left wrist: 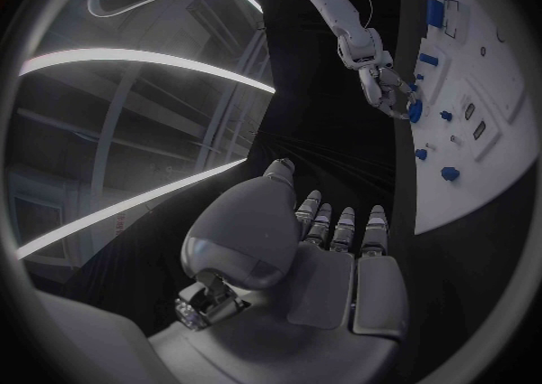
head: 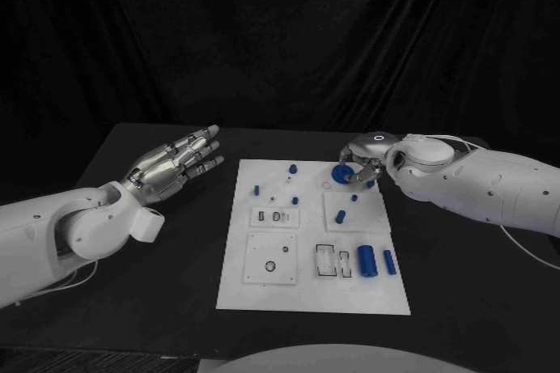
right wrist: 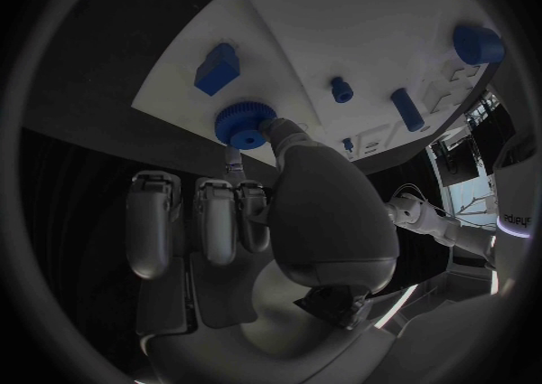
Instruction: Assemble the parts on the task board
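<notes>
Currently your right hand point(head: 364, 164) pinches a round blue toothed part, gear-like point(right wrist: 240, 123), at the far right corner of the white rectangular task board point(head: 306, 304) on the black counter point(head: 140, 304). In the right wrist view the thumb tip presses the gear's rim and the other fingers hang curled just beside it; whether the gear rests on the board or is lifted clear, you cannot tell.

Your left hand point(head: 175, 164) holds nothing, fingers extended and spread, raised over the counter just beside the board's left edge.

Step in hand, as judged: picking or seating the gear at the far right region. Most of the task looks unfinished: a blue cylinder point(head: 365, 260) and a slimmer blue rod point(head: 388, 262) lie near the board's near right side, and a small blue block point(right wrist: 217, 68) and small blue pegs sit near the gear.

Next move calls for: a firm hold on the rim, gear kept level, its bore lined up over its post or recess before lowering. Risk: a thumb-side pinch may tilt the gear. Keep the left hand apart from the board.
</notes>
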Controlling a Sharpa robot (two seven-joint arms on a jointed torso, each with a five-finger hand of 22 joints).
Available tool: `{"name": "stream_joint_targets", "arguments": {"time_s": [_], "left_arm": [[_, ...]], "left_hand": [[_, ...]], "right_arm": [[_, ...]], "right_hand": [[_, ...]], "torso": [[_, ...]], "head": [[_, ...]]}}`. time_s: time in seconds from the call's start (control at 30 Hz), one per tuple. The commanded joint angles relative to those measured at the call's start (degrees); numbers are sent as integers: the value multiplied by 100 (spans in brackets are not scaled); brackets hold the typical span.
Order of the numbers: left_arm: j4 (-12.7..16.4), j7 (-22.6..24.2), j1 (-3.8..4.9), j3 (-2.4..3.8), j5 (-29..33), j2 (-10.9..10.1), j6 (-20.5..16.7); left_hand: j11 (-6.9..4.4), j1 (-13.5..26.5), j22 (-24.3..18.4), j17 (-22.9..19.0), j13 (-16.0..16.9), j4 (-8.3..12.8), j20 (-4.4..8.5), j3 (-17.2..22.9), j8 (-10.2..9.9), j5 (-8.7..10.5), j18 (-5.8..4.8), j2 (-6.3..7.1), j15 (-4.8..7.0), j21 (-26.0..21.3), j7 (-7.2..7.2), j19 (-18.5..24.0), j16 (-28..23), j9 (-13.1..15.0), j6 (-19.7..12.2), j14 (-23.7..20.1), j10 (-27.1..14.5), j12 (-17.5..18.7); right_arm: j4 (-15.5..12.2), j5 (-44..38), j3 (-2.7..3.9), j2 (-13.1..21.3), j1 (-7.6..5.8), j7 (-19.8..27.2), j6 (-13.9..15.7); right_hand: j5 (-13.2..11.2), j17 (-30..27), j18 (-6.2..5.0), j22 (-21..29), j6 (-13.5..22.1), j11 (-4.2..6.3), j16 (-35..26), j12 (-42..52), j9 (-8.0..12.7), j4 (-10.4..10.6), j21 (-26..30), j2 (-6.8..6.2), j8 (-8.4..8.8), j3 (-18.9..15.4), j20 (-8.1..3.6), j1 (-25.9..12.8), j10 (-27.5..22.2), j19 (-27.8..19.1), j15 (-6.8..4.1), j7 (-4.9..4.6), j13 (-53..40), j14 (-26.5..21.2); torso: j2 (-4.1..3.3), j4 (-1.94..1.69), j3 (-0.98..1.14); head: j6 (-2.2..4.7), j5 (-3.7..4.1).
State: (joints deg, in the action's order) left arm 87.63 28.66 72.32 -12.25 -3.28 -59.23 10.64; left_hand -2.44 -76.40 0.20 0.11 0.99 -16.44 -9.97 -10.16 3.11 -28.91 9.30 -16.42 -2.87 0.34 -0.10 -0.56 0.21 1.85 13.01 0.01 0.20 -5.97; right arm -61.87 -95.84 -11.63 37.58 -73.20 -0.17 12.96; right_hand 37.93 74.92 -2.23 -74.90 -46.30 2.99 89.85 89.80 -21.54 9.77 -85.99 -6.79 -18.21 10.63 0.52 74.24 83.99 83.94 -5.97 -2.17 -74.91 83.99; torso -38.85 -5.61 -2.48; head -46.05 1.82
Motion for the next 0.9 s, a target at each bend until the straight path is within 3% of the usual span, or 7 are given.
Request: {"name": "stream_joint_targets", "arguments": {"time_s": [0.03, 0.2, 0.5, 0.9], "left_arm": [[7, 42, -8, 5, 1, -4, 101], [7, 26, -9, 5, 1, -9, 116], [9, -8, -9, 5, 1, -12, 137], [7, -37, -9, 5, 1, 7, 166]], "left_hand": [[33, -59, 10, -1, 9, 6, -39, 40, 30, -29, 102, 6, -51, 6, 15, 11, 2, 7, 12, 10, 10, -32], [40, -62, 12, 1, 10, 3, -47, 43, 32, -29, 102, 5, -59, 8, 21, 8, 6, 7, 16, 12, 12, -39], [60, -68, 17, 5, 14, -2, -69, 48, 35, -27, 103, 8, -83, 16, 36, -2, 15, 8, 14, 17, 20, -64], [80, -71, 22, 8, 17, -4, -94, 50, 36, -25, 103, 10, -104, 25, 49, -13, 24, 7, 9, 22, 28, -88]], "right_arm": [[-66, -61, -25, 45, 47, 61, 186], [-273, -62, -25, 122, -35, 55, 297], [-687, 31, -24, 159, -296, 31, 292], [-783, 255, -24, -176, -370, 136, 90]], "right_hand": [[106, 1508, 77, -1142, 68, -45, 15, 20, -897, 10, 4, 11, -964, 60, 29, 49, 601, 278, 33, -13, -1509, 601], [159, 1508, 85, -1163, 60, -52, 15, 20, -947, 32, -16, -5, -1044, 78, 34, 8, 601, 297, 39, -22, -1509, 601], [202, 1508, 89, -1175, 46, -60, 15, 20, -974, 72, -27, -18, -1096, 95, 39, -45, 601, 307, 44, -31, -1509, 601], [162, 1508, 90, -1180, 70, -75, 15, 20, -969, 105, -31, -25, -1093, 112, 45, -86, 601, 312, 52, -55, -1509, 601]], "torso": [[-1, -3, 1], [1, 4, 3], [0, 12, 1], [4, -6, -3]], "head": [[-7, -13], [-20, -25], [-39, -38], [-63, -48]]}}
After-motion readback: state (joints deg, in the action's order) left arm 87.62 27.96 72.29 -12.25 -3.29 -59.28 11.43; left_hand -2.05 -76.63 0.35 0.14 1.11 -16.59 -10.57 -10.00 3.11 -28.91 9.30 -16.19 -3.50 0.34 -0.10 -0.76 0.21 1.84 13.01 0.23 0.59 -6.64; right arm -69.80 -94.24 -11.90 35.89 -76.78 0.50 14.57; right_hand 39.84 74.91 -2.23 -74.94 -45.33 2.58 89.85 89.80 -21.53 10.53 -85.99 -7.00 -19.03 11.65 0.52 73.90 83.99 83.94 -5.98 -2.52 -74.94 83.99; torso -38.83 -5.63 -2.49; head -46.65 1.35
